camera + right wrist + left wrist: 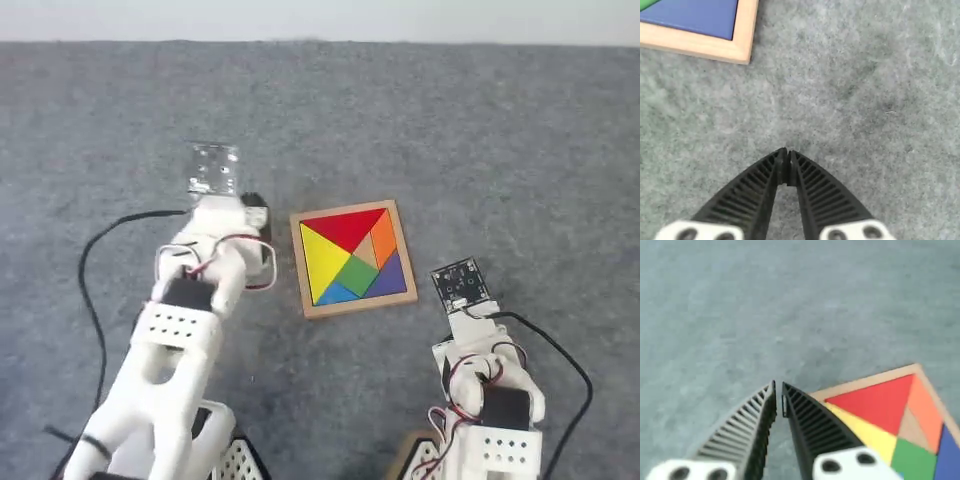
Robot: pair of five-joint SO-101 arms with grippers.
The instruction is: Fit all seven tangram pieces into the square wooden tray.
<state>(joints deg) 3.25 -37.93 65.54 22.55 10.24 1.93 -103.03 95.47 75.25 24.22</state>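
Closest to the lens, the left gripper (778, 387) has its two black ribbed jaws drawn almost together, with only a thin slit between them and nothing inside; just beside its tips begins the corner of the square wooden tray (360, 305), which lies flat on the table between the two arms. Inside the tray I see the red triangle (345, 228), the yellow triangle (322, 258), the green square (355, 272), the orange piece (385, 240), the blue piece (392, 272) and the light blue piece (335, 293), all edge to edge. The small tan triangle (368, 252) in the middle may be a seventh piece of plain wood or a bare slot; I cannot tell which. I judge the pieces to be thin, stiff and light, with smooth paint that can slip between the jaws. They sit level with the rim, so there is no free edge to pinch, and the raised rim seems the better place to take hold; the tray itself looks light enough to slide if pushed. The right gripper (788, 152) is clenched on nothing over bare felt, near another corner of the tray but apart from it. The left arm (190, 300) and the right arm (485, 390) stand on the grey felt table (500, 150).
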